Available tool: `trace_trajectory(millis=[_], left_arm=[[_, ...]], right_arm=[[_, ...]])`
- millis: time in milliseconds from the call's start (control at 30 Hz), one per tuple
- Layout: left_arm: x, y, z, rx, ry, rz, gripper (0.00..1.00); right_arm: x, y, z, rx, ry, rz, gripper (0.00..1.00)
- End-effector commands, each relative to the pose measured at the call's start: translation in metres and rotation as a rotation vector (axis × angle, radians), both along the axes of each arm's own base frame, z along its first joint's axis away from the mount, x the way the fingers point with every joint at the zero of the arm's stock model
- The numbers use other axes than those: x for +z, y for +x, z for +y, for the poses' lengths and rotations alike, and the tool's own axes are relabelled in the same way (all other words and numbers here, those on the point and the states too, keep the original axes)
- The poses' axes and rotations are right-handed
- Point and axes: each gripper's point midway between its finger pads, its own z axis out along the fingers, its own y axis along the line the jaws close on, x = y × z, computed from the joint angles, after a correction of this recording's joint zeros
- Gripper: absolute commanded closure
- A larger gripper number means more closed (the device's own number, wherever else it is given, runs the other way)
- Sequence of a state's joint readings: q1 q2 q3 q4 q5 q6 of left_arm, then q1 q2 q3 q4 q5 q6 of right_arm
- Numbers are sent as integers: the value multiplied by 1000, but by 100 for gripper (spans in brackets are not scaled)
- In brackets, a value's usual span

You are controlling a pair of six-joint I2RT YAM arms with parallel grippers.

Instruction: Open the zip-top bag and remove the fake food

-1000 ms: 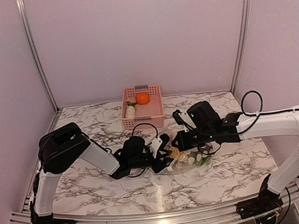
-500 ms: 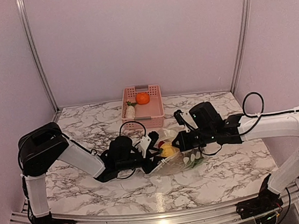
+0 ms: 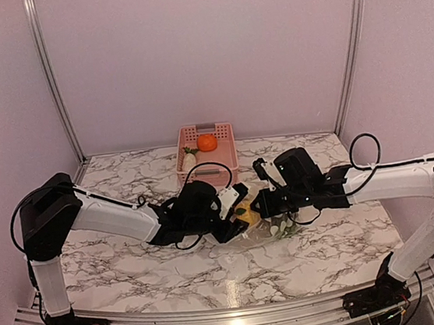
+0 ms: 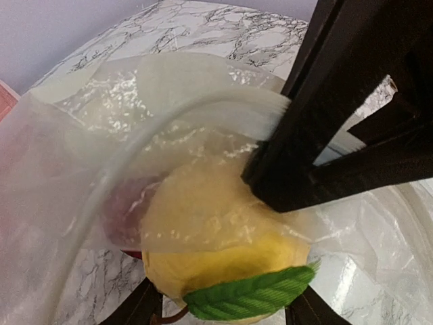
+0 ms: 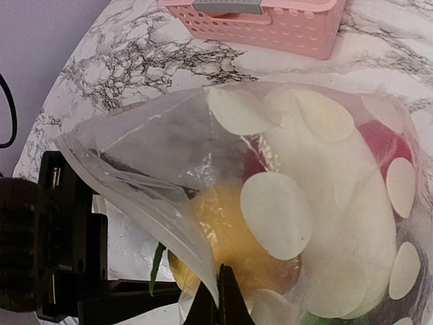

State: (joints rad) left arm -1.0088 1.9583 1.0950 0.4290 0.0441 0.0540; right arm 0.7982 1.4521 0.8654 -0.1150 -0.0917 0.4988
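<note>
The zip-top bag (image 3: 278,226), clear with white dots, lies on the marble mid-table; its dotted side (image 5: 325,169) fills the right wrist view. My right gripper (image 5: 220,301) is shut on the bag's mouth edge and holds it up. My left gripper (image 4: 223,315) sits at the bag's mouth, its dark fingers (image 4: 139,308) on either side of a yellow toy fruit with a green leaf (image 4: 223,261). The same yellow fruit (image 3: 247,215) shows between both grippers from above. More fake food stays inside: a red piece (image 5: 382,145) and green leafy bits (image 3: 288,231).
A pink slotted basket (image 3: 221,166) stands at the back centre, holding an orange toy fruit (image 3: 207,142) and a white piece (image 3: 189,162). The right gripper's black body (image 4: 352,101) hangs close above the left fingers. Metal frame posts rise at the back corners.
The left arm's elbow has swung out to the left. Its wrist drew left, then returned right toward the bag's mouth with the yellow fruit. The right arm has stayed put.
</note>
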Motion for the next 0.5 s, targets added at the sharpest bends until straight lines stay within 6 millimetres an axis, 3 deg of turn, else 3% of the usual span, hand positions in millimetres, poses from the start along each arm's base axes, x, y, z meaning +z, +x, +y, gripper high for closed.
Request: trace_trajectory(millis=[0, 133, 300, 467], left_arm=[[-25, -3, 1, 19, 194, -4, 40], [-17, -3, 1, 34, 183, 16, 39], [9, -9, 4, 24, 131, 44, 41], [23, -13, 18, 35, 119, 43, 42]], right_arm=[[5, 5, 9, 21, 5, -5, 100], [5, 5, 7, 16, -6, -9, 100], [-4, 3, -3, -7, -38, -4, 100], [-7, 2, -10, -27, -56, -8, 100]])
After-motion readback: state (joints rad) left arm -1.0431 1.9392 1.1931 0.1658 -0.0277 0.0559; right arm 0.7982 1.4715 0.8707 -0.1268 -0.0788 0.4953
